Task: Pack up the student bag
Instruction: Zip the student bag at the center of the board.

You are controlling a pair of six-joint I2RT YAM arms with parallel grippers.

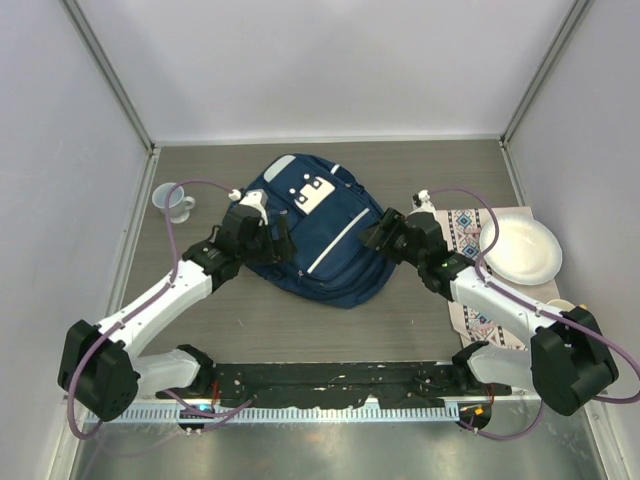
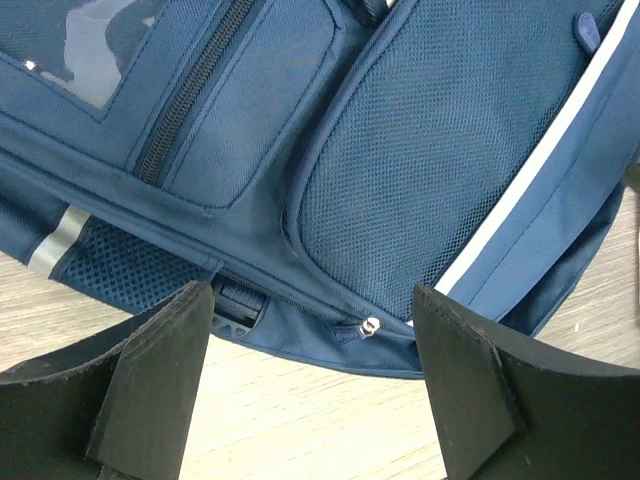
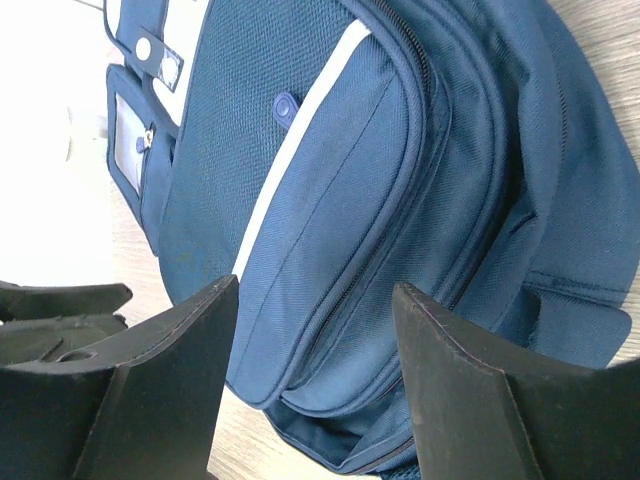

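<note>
1 student bag [image 1: 320, 240] lies flat mid-table [image 1: 420, 170]; print on its white patch [image 1: 310, 190] is unreadable. 1 patterned mat [image 1: 462, 228] to the right, 1 white plate [image 1: 520, 250] on it. 1 white mug [image 1: 172, 200] to the left. Left gripper [image 1: 275, 240] and right gripper [image 1: 372, 235] sit at the bag's edges, jaws apart, clamping nothing.

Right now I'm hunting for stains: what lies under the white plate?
The white plate sits on a patterned cloth mat. The part of the mat directly beneath the plate is covered, so unseen.
</note>
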